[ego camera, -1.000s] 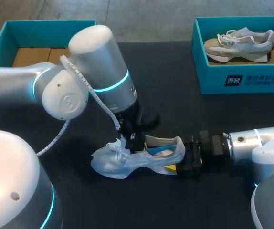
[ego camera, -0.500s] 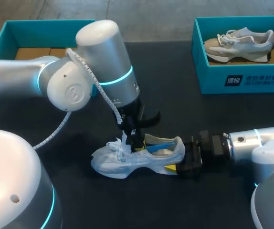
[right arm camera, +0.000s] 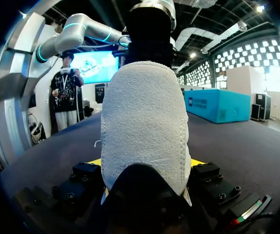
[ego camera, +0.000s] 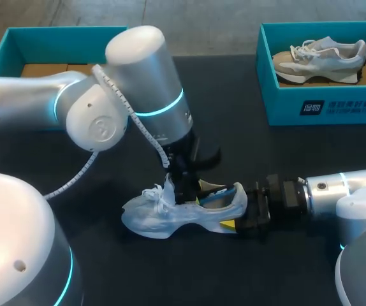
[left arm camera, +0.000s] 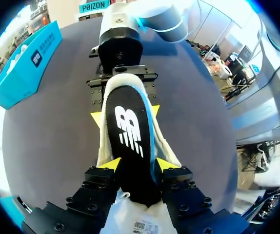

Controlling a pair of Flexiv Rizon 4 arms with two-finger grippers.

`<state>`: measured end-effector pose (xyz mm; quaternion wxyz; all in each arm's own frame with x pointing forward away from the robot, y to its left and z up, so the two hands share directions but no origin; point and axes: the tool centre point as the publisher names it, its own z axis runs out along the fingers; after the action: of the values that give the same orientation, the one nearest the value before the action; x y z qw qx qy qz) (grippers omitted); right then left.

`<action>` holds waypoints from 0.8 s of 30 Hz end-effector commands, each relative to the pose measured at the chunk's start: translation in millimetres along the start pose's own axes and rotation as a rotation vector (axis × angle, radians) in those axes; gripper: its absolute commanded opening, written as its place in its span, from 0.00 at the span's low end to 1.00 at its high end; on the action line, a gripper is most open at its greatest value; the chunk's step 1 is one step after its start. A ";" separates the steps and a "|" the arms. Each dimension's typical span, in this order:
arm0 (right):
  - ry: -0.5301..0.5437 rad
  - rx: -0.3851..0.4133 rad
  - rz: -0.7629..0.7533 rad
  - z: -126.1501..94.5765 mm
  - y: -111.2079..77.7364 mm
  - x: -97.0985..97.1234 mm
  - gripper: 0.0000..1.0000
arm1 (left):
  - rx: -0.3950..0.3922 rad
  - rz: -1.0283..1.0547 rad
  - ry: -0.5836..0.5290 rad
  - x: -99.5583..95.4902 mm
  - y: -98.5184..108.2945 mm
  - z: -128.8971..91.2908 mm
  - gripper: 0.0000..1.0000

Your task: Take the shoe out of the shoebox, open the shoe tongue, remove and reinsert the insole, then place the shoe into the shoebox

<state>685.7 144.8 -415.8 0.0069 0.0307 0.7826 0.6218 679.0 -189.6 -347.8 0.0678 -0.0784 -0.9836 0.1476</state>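
Observation:
A pale shoe (ego camera: pixel 164 217) lies on its sole on the dark table, toe to the left. My right gripper (ego camera: pixel 237 220) is shut on its heel, and the white heel (right arm camera: pixel 145 126) fills the space between its fingers in the right wrist view. My left gripper (ego camera: pixel 184 188) hangs over the shoe's opening, just behind the laces. In the left wrist view a black insole (left arm camera: pixel 130 141) with a white logo lies inside the shoe. My left gripper (left arm camera: pixel 136 165) straddles the insole's front end with its fingers apart, open.
At the back right stands a teal shoebox (ego camera: pixel 323 105) holding a second grey and white shoe (ego camera: pixel 320 57). Another teal box (ego camera: pixel 17 38) with a brown cardboard bottom sits at the back left, partly behind my left arm.
My left arm has shifted a little right over the shoe's opening and its fingers have spread apart. The pale inside of the shoe is still partly in view beside the dark insole. The right arm has kept still.

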 end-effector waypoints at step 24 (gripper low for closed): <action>-0.002 0.003 0.000 0.4 1.2 1.2 0.00 | 0.066 0.034 -0.193 36.4 -11.6 -26.4 0.38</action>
<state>685.6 144.8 -415.8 0.0069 0.0306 0.7826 0.6217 651.6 -192.0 -318.2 -0.0188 -0.0800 -0.9792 0.1857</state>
